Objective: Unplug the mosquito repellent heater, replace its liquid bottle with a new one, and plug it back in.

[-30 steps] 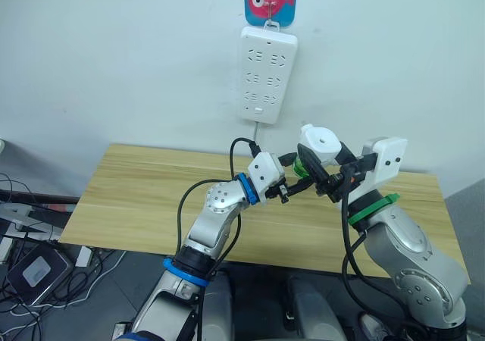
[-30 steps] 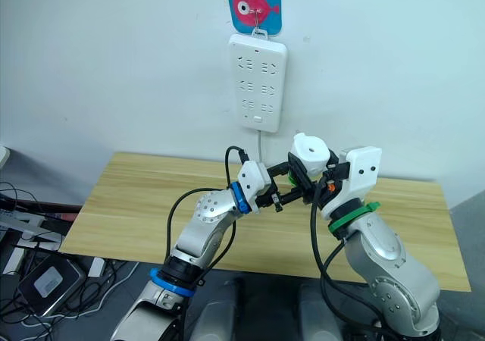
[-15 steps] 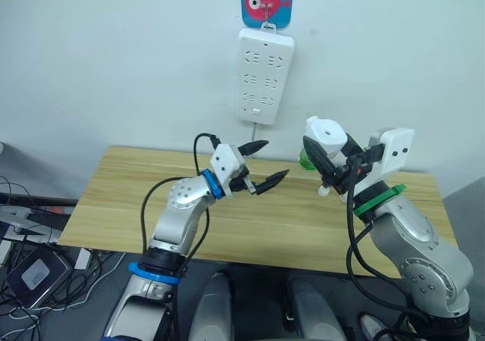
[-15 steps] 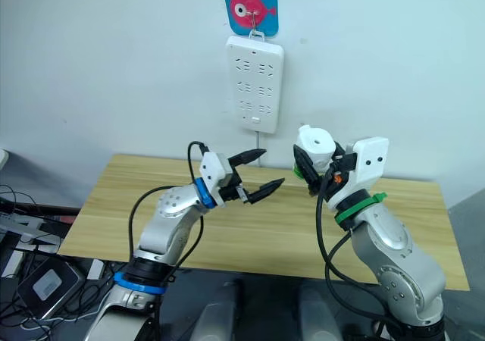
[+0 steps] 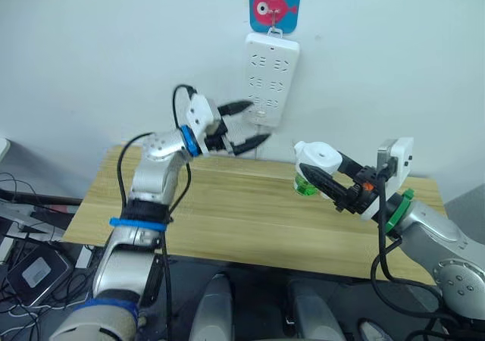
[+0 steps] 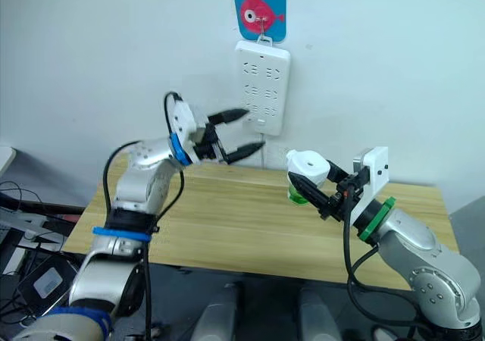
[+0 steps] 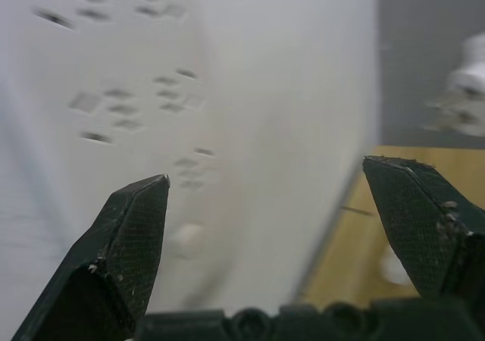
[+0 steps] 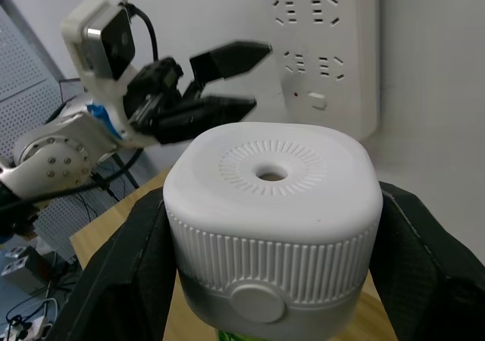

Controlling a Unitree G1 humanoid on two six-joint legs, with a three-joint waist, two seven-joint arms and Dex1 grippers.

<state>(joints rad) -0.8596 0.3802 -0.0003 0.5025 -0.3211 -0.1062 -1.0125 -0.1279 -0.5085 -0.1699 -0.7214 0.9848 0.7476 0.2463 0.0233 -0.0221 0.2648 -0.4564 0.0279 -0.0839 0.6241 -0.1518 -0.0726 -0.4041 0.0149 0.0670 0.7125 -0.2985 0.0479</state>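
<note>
The right gripper point(image 5: 324, 180) is closed on the heater point(image 5: 316, 159), one black finger on each side of its ribbed white body. The heater is held upright above the table point(image 5: 227, 212), clear of the wood, with its round vent hole facing up. A green bottle point(image 5: 305, 187) shows below the heater's body, partly hidden by the fingers. In the right wrist view the heater point(image 8: 271, 193) sits between the two fingers point(image 8: 125, 280), its vent ring and a round button on its front side visible.

The table is a light wooden top standing against the white wall.

The left gripper point(image 5: 246, 123) is raised above the table's far edge, well apart from the heater. Its two fingers are spread wide with nothing between them. Their tips point at the lower part of the strip point(image 5: 270, 79) and lie just in front of it; whether they touch it cannot be told. In the left wrist view the strip point(image 7: 136, 106) lies close ahead of the spread fingers point(image 7: 125, 239).

The strip is a long white socket bar hanging upright on the wall from a hook. Above it is a blue card point(image 5: 275, 3) bearing a pink fish.
</note>
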